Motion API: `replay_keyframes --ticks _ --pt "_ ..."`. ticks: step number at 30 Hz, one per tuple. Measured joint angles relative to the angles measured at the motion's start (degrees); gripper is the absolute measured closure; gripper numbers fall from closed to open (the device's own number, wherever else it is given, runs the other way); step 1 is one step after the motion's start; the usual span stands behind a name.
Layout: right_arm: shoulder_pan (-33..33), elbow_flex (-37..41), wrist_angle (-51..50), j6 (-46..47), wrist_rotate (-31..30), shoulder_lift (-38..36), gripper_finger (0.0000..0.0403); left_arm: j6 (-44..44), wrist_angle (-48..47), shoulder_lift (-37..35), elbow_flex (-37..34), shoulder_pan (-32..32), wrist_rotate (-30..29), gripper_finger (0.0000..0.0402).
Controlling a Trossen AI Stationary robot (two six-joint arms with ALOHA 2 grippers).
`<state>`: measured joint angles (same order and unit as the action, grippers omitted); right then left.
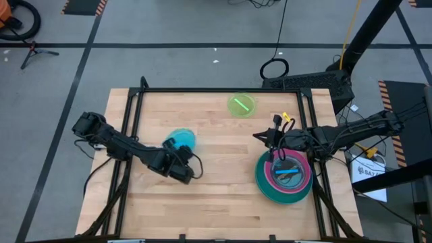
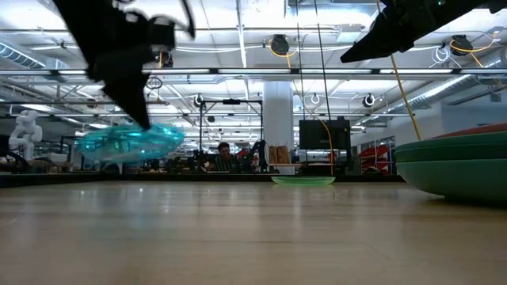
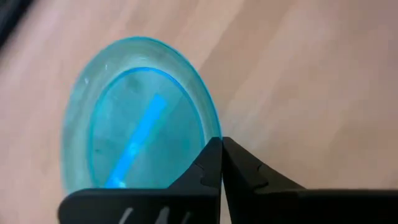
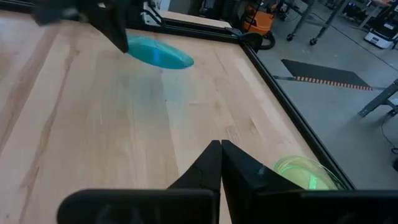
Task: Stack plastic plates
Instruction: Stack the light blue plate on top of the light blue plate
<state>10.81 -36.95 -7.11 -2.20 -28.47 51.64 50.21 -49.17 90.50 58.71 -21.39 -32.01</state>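
teal plate lifted on the left, handover to the right gripper comes next

maple-look wooden table (image 1: 216,196) first: mostly bare top inside a black frame. biggest task item is the stack of plates (image 1: 284,177) at the table's right side, a dark green plate at the bottom, magenta and pink above it, a blue one on top; the low view shows only its lower rims.

right gripper (image 1: 275,137) hangs just beside the stack's far-left edge, fingers pressed together with nothing between them. judgement: it waits.

left gripper (image 3: 221,163) has its jaws pinched on the near rim of the translucent teal plate (image 3: 134,118), left of table centre. low view shows that plate off the surface and tilted, so it is held, not resting.

lime plate (image 1: 241,104) lies alone near the far edge, well apart from both grippers.

to do this step well, my read:
- rim pinch is thin and off-centre, so the plate will want to swing; move slow
- level it before it comes down on the stack
- centre it over the blue plate and let go low, not from height
- bring it to the right gripper first, which opens to take it

writing: a white label on gear off the table's right edge, too small to read. no brand visible on the plates.
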Motion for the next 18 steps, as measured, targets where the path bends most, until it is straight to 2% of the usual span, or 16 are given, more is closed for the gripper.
replay_keyframes --ticks 3,7,9,13,16,18 --pt "0.0 0.0 0.0 0.0 1.8 0.0 0.0399 -13.1 2.8 0.0 4.0 -1.3 -1.6 0.0397" --pt "0.0 0.0 1.3 -0.7 11.1 0.0 0.0399 -30.6 10.1 0.0 7.3 -2.7 -2.8 0.0397" --pt "0.0 0.0 4.4 -0.9 12.4 0.0 0.0399 -36.7 14.2 0.0 8.3 -2.7 -2.1 0.0397" --pt "0.5 0.0 9.2 -1.8 12.4 1.1 0.0398 -44.7 22.9 -0.1 8.5 -1.3 3.3 0.0398" --pt "1.3 0.0 11.0 -3.5 12.0 3.5 0.0390 -47.0 26.3 -0.1 8.5 -0.3 7.4 0.0398" --pt "1.7 0.0 13.5 -5.2 12.0 5.5 0.0376 -47.4 26.6 -0.1 8.5 0.1 8.0 0.0398"
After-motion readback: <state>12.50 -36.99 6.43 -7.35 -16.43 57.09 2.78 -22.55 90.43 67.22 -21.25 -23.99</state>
